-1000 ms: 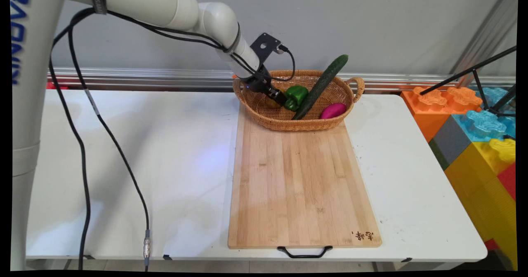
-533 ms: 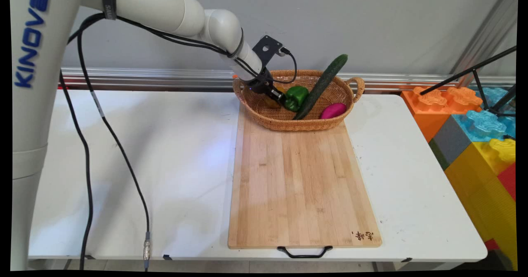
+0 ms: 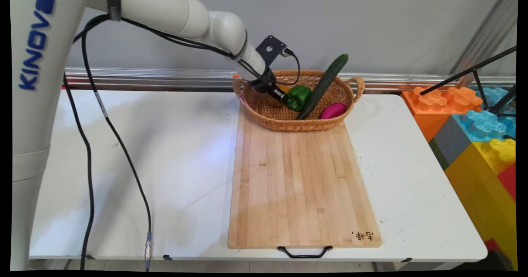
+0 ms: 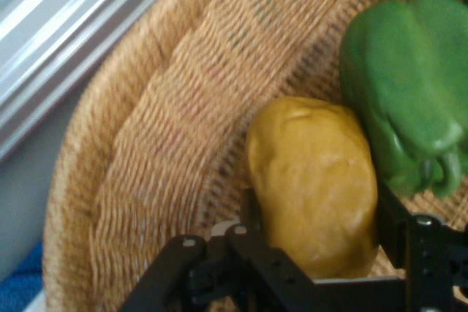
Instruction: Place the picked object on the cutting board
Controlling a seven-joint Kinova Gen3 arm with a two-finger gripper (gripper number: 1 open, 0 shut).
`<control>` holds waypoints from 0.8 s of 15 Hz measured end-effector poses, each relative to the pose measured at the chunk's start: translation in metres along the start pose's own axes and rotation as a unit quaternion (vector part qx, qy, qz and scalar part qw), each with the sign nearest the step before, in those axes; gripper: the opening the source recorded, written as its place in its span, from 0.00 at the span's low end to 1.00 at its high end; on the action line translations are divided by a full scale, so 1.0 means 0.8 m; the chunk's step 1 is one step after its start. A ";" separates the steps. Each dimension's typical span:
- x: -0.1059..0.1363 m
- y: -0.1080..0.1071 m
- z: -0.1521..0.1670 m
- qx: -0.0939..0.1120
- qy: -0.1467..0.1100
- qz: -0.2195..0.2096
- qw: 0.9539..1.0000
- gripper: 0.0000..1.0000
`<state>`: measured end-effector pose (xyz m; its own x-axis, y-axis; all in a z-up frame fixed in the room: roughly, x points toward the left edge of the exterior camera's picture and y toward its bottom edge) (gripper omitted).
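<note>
My gripper [image 3: 281, 97] reaches down into the left half of a woven basket [image 3: 288, 125]. In the hand view my gripper [image 4: 318, 213] is shut on a yellow potato [image 4: 311, 180], one black finger on each side of it. Only a bit of that potato [image 3: 273, 101] shows beside the fingers in the main view. A green bell pepper [image 3: 298, 97] lies right against the potato, and in the hand view the pepper [image 4: 406, 85] fills the upper right. A long cucumber [image 3: 324, 85] leans over the basket's far rim, and a magenta eggplant [image 3: 333, 110] lies at the right.
The basket stands on the far end of a long wooden cutting board [image 3: 301, 186] with a black handle at the near edge. Large coloured toy blocks [image 3: 478, 132] stand off the table's right end. A black cable [image 3: 119, 153] hangs over the table's left part.
The arm has shifted slightly right and down within the basket, with the wrist sinking a little. The vegetables stay about where they were.
</note>
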<state>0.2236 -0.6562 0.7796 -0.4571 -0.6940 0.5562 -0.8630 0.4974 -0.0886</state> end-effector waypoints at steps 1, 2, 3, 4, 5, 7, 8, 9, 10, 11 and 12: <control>0.004 0.002 -0.002 0.001 0.004 0.003 1.000 0.00; 0.007 0.004 -0.005 0.003 0.008 0.007 1.000 0.00; 0.012 0.008 -0.011 0.007 0.014 0.014 1.000 0.00; 0.017 0.012 -0.017 0.010 0.019 0.019 1.000 0.00; 0.020 0.016 -0.025 0.012 0.023 0.025 0.999 0.00; 0.026 0.023 -0.039 0.018 0.031 0.034 0.999 0.00; 0.030 0.029 -0.051 0.023 0.038 0.040 0.998 0.00; 0.035 0.034 -0.064 0.027 0.045 0.047 0.998 0.00; 0.040 0.040 -0.078 0.031 0.052 0.055 0.997 0.00; 0.044 0.047 -0.091 0.032 0.059 0.062 0.996 0.00; 0.047 0.052 -0.103 0.033 0.064 0.068 0.995 0.00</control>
<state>0.1880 -0.6188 0.8646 -0.5432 -0.5482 0.6359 -0.8091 0.5440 -0.2223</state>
